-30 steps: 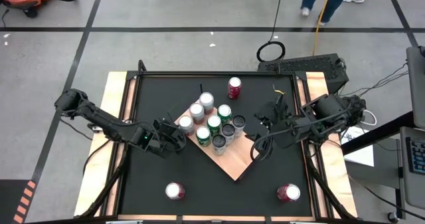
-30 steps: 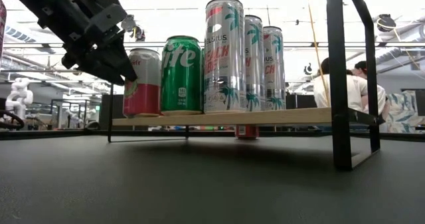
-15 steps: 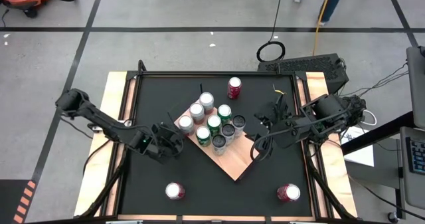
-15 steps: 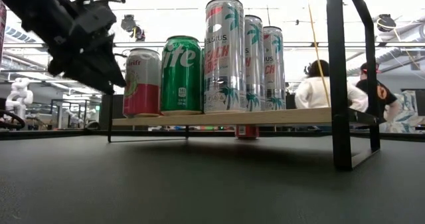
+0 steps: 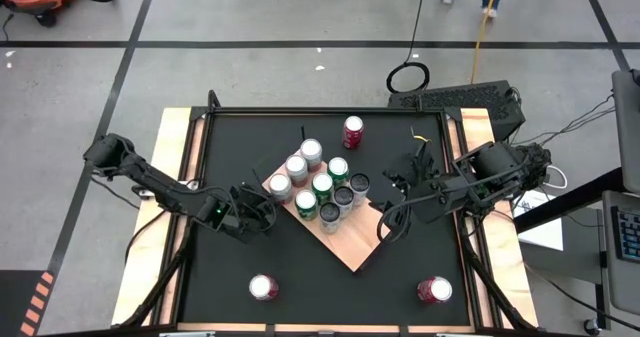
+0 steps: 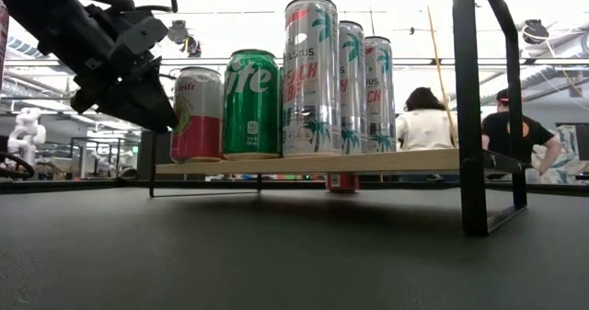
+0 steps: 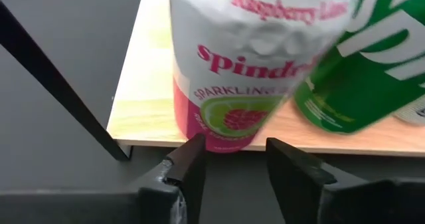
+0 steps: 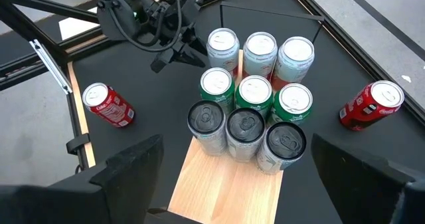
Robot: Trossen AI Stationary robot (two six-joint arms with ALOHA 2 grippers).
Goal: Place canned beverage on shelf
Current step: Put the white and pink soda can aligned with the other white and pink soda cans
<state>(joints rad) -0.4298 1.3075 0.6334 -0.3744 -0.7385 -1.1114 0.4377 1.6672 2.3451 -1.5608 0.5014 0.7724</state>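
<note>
Left wrist view | left end effector (image 7: 234,159) part-open, empty | pink can (image 7: 242,64) on shelf (image 7: 143,111) just ahead

Left wrist view: raspberry-lime can (image 7: 232,71) top cut off; green can (image 7: 358,71) blurred, clipped by edge. Low view: red can (image 6: 342,182) mostly hidden behind shelf (image 6: 313,162).

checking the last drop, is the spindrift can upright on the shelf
Upright: the Spindrift can stands on the shelf edge; left gripper fingers apart, not touching.
</note>
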